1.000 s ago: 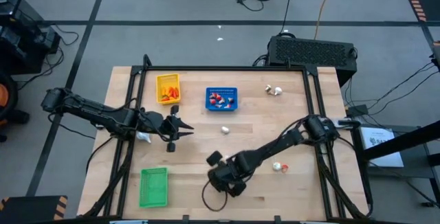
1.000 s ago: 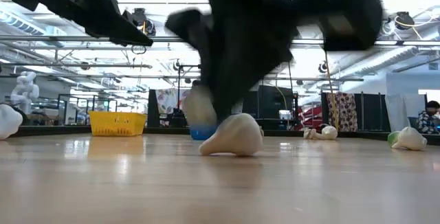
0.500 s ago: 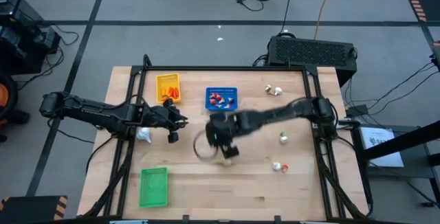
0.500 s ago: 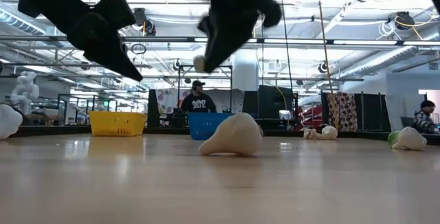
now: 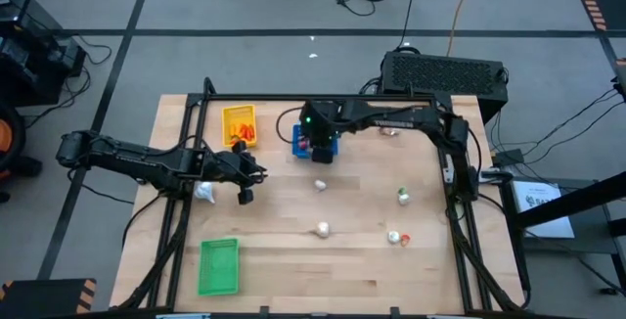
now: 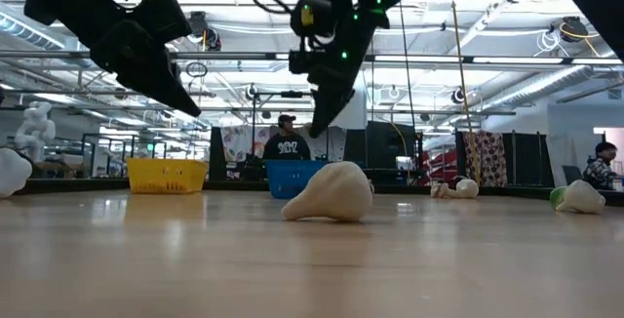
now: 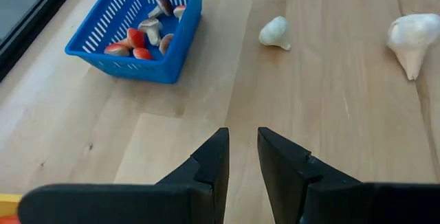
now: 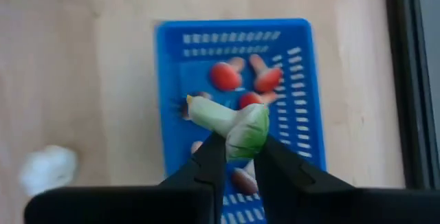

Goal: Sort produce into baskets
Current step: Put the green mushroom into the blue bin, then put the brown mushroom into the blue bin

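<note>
Delivery step is what you're in right now. Your right gripper point(image 8: 237, 157) is pinched on a green-and-white veggie piece point(image 8: 230, 124) and hangs right over the blue basket point(image 8: 301, 80), which already has the red-and-white pieces point(image 7: 137, 37) in it. Thing is, this piece doesn't look like those, so I'd guess it may not belong there; the green basket point(image 5: 218, 265) sits well apart at the near left corner, and the yellow basket point(image 5: 238, 125) has the orange bits. Decide the basket first, then lower and let go inside the rim. Your left gripper point(image 7: 240, 157) waits over bare wood beside the yellow basket, fingers nearly together with nothing between them. Garlic bulbs point(image 5: 321, 229) are loose on the table point(image 5: 362, 260)
</note>
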Robot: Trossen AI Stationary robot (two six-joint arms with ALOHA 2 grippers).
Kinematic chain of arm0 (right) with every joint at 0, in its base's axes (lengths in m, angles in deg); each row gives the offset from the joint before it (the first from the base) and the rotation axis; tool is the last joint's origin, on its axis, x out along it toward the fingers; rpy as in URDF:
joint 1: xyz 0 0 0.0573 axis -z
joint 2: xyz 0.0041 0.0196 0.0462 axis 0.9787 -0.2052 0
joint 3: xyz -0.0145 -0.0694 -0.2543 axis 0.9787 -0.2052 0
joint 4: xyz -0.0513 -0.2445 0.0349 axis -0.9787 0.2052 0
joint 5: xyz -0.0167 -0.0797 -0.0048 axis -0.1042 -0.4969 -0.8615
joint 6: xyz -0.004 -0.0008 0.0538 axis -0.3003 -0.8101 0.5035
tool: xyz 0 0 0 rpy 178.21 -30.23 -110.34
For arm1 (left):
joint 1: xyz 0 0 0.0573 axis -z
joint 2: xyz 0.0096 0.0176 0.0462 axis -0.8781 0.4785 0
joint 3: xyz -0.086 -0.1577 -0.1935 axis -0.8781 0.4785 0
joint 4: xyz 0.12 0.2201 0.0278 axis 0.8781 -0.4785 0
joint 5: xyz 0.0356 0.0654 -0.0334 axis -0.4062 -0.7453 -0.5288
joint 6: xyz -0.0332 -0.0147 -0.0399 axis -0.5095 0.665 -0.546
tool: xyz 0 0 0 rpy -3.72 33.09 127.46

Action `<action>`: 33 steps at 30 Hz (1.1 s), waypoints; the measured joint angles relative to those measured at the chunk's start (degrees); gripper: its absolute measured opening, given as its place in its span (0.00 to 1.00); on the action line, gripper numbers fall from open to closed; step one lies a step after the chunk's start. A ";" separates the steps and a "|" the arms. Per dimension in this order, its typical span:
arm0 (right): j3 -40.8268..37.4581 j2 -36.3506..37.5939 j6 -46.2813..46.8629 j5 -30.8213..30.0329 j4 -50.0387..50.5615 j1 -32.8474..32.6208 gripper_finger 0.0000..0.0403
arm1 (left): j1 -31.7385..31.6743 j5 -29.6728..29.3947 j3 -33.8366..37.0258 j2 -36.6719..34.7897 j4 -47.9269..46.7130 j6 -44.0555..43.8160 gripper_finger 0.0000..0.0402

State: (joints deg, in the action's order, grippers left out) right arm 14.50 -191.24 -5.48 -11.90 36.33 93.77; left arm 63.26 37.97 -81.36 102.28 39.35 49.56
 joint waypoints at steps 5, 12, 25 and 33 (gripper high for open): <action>-0.01 -1.22 -0.02 0.24 0.62 2.15 0.21 | 0.00 -0.07 0.00 0.00 0.64 2.83 0.22; -0.01 -1.27 -0.05 0.20 0.78 2.40 0.32 | 0.00 0.00 2.89 0.01 8.87 7.84 0.22; 0.01 0.11 9.66 3.49 25.35 1.52 0.37 | -0.02 9.31 7.02 0.00 25.37 12.07 0.22; 0.01 3.04 14.94 6.72 35.52 -3.25 0.37 | 0.00 11.47 7.89 0.02 26.93 11.55 0.22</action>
State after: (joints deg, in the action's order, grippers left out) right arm 14.51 -188.21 9.46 -5.18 71.85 90.52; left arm 63.26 49.45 -73.47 102.30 66.28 61.10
